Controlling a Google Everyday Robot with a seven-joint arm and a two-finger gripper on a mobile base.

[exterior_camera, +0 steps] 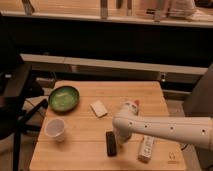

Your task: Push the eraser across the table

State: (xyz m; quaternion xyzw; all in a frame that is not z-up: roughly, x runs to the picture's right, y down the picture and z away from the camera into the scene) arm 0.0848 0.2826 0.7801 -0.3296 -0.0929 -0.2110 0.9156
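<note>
End effector (121, 139), grip state unclear, just beside flat black eraser (111, 143) on light wooden surface (150, 95); round green bowl (63, 98), translucent cup (55, 129) apart

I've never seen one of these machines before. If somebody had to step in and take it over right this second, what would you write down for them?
Gripper: at the tip of the white arm, down low over the table, close by the right side of the eraser.
Eraser: lies flat near the table's front edge, about midway along it.
Around it: cup to the left, beige block behind, white tube to the right, green bowl at back left.
Done: gripper is next to the eraser; I can't tell if they touch.
Left: push the eraser across the table.
</note>
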